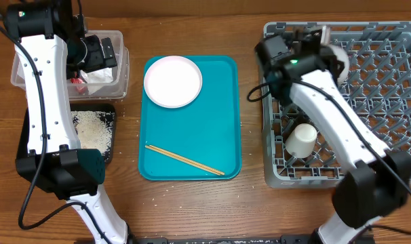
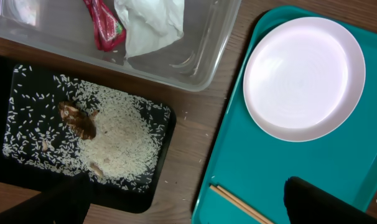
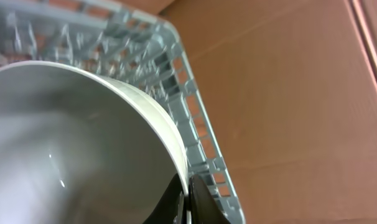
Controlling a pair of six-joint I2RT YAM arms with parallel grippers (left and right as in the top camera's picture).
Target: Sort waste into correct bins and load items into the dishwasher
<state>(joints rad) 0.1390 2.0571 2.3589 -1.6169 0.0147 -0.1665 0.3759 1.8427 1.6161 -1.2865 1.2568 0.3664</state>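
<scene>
Now we log the right gripper [image 3: 190, 198] clamped on the rim of a smooth white round bowl [image 3: 70, 143], over the grey plastic pegged rack [image 1: 368, 27] near its far-left corner. We judge this thin pinch may slip and drop the bowl; the left gripper [image 2: 188, 199] gapes empty.

One teal tray [image 1: 219, 122] is carrying one plate [image 1: 173, 81] and two chopsticks [image 1: 185, 160]. At three o'clock, one dish rack [image 1: 395, 102], one cup [image 1: 302, 139] and one bowl [image 3: 70, 124] are showing. At ten, one clear tub [image 1: 123, 61] is holding one wrapper [image 2: 104, 28] and one napkin [image 2: 151, 22]; at eight, one black tray [image 1: 110, 115].
</scene>
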